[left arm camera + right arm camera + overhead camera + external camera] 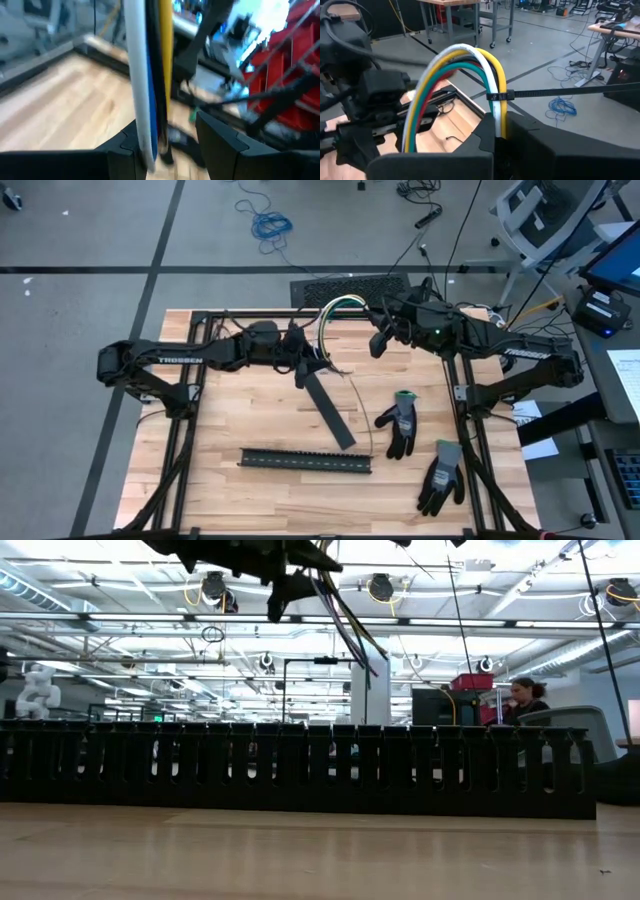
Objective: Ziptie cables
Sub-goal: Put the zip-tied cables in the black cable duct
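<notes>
On the near part of the wooden worktop point(260, 420) lies a long black slotted strip point(305, 462), flat and parallel to the front edge; in the low view it fills the width as a dark comb-like wall point(300, 768). To its right lie two grey-and-black gloves point(400, 423), one nearer the front corner point(440, 477), apart from each other and from the strip. Between strip and arms a flat dark bar point(330, 408) slants across the boards, with a thin pale strand curving beside it.

Farther back, both arms meet over the rear of the worktop. The cables point(335, 315) arch in the air between them as a bundle of white, yellow, green and red wires, one end at each tool. The left tool point(300, 365) has its fingers set apart with the bundle point(147, 75) running between them; the wires lie against one finger, and whether the other finger touches them cannot be told. The right tool point(380, 340) is clamped together on the other end of the cables point(465, 75). Just above its fingers point(485, 135) a black ziptie point(499, 95) wraps the bundle, its tail pointing sideways off into the room.

Beyond the worktop, a person point(520, 700) sits at a desk in the room.
</notes>
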Robot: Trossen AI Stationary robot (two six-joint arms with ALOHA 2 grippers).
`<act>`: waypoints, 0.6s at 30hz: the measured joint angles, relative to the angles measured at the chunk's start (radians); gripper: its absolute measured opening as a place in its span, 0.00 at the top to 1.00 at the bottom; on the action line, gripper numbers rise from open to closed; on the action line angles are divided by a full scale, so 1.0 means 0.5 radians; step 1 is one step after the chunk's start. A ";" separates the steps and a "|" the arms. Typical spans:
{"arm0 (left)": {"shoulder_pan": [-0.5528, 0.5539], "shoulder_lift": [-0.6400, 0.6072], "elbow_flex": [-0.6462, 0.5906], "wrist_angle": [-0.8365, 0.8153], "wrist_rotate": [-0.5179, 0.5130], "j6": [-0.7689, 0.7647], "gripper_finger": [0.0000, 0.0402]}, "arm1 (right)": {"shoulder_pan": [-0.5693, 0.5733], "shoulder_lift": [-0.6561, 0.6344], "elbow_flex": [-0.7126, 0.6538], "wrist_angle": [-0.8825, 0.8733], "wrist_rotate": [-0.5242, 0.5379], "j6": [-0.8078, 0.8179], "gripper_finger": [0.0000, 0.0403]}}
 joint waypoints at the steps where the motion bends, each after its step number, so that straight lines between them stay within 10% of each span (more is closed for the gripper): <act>1: -0.003 0.009 0.003 0.050 -0.022 0.001 0.63 | 0.000 0.000 0.000 0.001 0.000 0.000 1.00; 18: -0.023 0.028 0.001 0.207 0.038 -0.004 0.63 | -0.024 -0.047 0.000 0.042 0.067 -0.056 1.00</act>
